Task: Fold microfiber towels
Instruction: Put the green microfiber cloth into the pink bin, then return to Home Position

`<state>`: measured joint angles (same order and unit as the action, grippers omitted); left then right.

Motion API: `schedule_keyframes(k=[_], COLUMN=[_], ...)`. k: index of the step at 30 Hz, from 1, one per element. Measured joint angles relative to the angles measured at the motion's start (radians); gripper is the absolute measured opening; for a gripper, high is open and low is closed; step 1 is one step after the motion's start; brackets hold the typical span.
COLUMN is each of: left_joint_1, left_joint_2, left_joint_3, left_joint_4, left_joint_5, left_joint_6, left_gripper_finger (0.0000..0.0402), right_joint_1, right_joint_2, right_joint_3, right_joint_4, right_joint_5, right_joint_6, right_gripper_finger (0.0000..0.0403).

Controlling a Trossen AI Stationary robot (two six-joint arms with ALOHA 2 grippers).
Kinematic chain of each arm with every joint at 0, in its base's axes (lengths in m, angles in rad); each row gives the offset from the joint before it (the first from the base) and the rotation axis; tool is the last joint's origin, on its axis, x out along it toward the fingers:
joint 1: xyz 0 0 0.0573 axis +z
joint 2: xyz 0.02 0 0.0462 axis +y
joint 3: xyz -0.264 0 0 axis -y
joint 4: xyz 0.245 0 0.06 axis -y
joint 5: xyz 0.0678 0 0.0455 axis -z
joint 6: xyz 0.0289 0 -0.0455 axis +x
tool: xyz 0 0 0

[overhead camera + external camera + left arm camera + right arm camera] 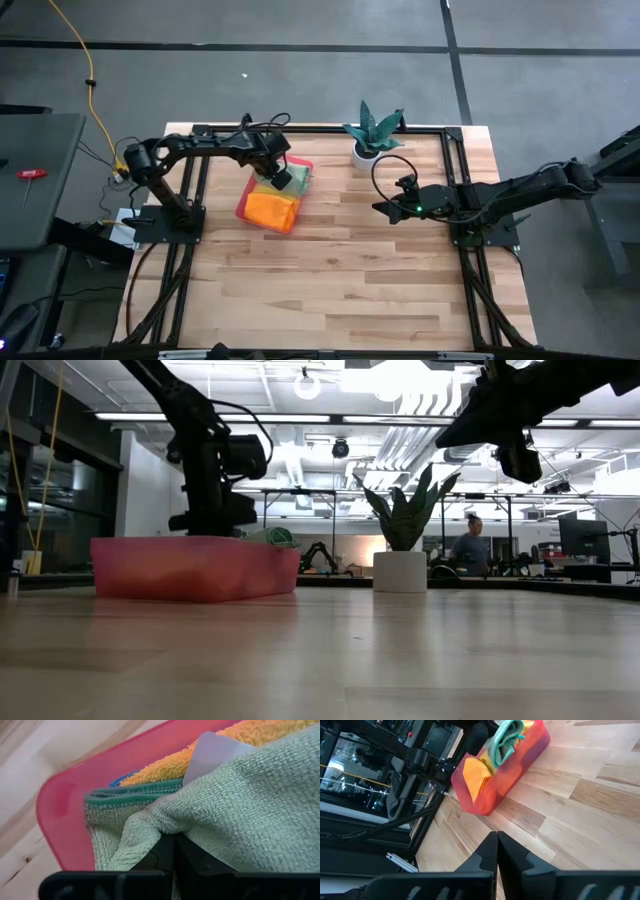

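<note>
A pink tray [243,208] sits on the table's left half with folded towels in it. An orange towel [270,210] lies at its near end. A pale green towel [240,805] lies bunched at its far end, over a teal towel [135,797] and an orange-yellow one [165,765]. My left gripper [174,840] points steeply down into the tray's far end [283,180] and is shut on the pale green towel. My right gripper [385,208] hangs shut above the table, right of the tray, touching nothing. My left gripper pinches a gathered pucker of the pale green towel [165,827] between its two fingertips, coming from above and pointing steeply down. Creases run out from the fingertips. The rest of the towel lies slack on the towels in the tray. One layer or several, I cannot tell.
A white pot with a spiky green plant [367,150] stands at the table's far edge, between the two arms. A white label [210,752] sticks up among the towels. Bare wood [340,280] lies across the table's near half. A person [470,545] is in the room behind.
</note>
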<state>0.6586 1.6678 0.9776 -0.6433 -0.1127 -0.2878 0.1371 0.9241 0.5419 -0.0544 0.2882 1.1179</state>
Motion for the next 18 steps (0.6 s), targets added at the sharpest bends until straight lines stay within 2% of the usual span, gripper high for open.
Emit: schedule_keyframes(k=[7, 13, 18], left_joint_1=[0.003, 0.010, 0.007], left_joint_2=[-0.019, -0.125, -0.242], left_joint_3=[0.021, 0.088, 0.135], left_joint_4=[-0.021, -0.018, -0.012], left_joint_5=[0.011, 0.004, 0.008], left_joint_6=[0.013, 0.039, 0.083], left_gripper_finger=[0.0000, 0.0000, 0.0000], right_joint_1=[0.000, 0.000, 0.000], right_joint_2=[0.000, 0.000, 0.000], right_joint_3=[0.000, 0.000, 0.000], right_joint_4=[0.000, 0.001, 0.043], right_joint_5=[0.000, 0.000, 0.033], right_joint_6=[0.000, -0.005, -0.080], right_gripper_finger=[0.0000, 0.0000, 0.0000])
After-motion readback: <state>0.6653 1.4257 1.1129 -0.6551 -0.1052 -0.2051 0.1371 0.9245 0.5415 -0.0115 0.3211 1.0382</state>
